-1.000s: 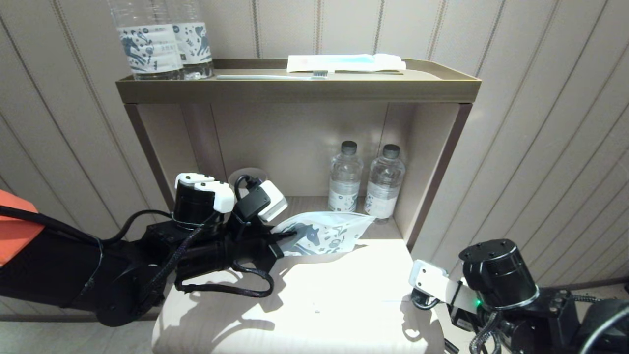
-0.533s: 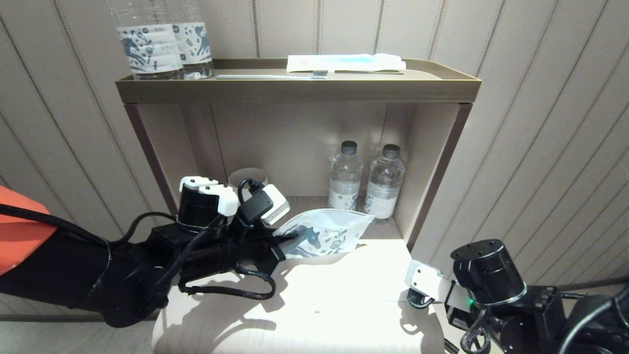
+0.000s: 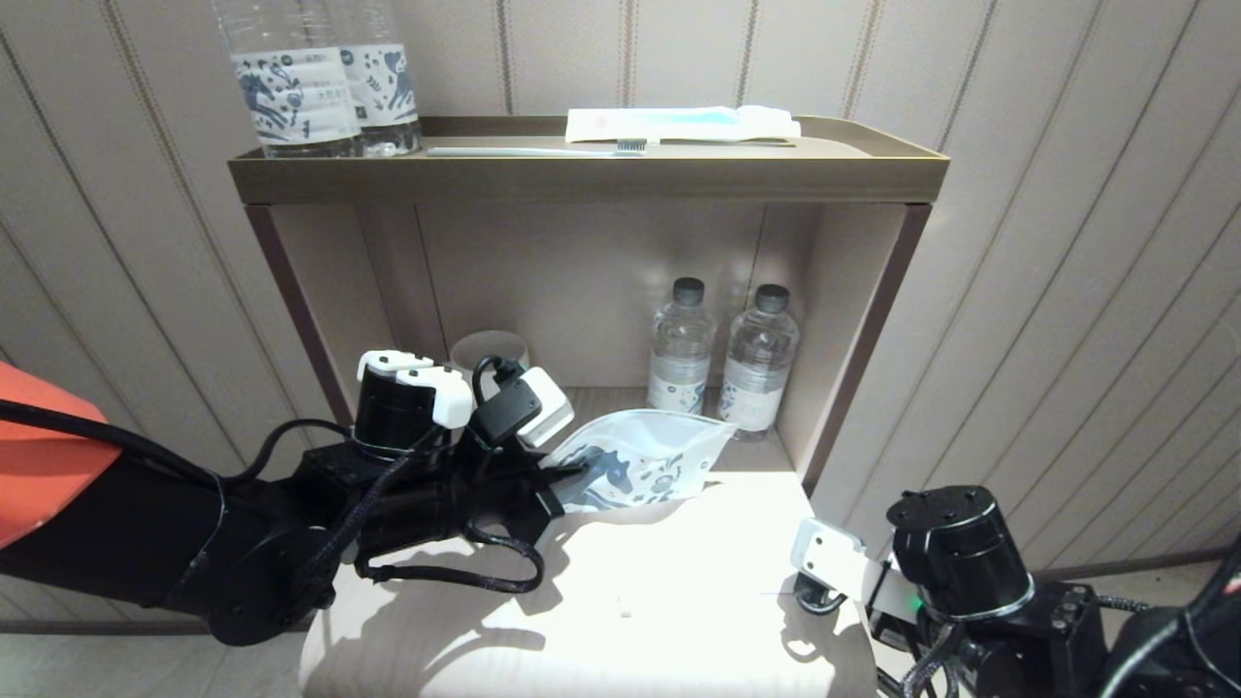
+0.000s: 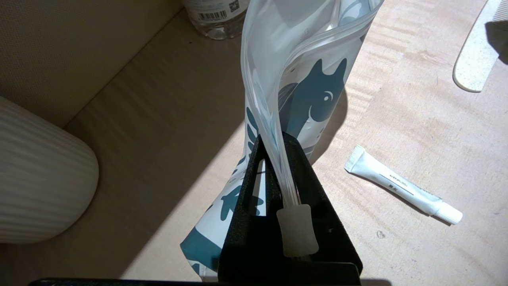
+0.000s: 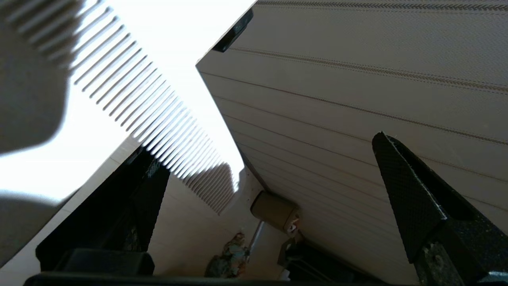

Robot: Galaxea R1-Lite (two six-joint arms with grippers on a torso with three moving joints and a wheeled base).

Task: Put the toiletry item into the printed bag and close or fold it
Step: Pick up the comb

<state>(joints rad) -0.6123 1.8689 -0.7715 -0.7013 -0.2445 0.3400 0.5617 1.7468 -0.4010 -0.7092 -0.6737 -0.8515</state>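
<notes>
The left gripper point(image 4: 291, 222) is clamped on the zip strip of the bag point(image 3: 645, 460), holding its mouth up and part open. The right gripper point(image 5: 274, 206) is spread wide and empty at the table edge, beside the comb point(image 4: 476, 59). Risk: a slim, flat comb may skid off the edge, or snag the bag's narrow mouth.

Your left gripper point(image 4: 291, 222) is clamped on the zip strip of the printed bag point(image 4: 313, 95), which rises up the middle of the frame. A small white tube point(image 4: 401, 186) lies lower right; a ribbed cup point(image 4: 39, 178) sits at left.
</notes>
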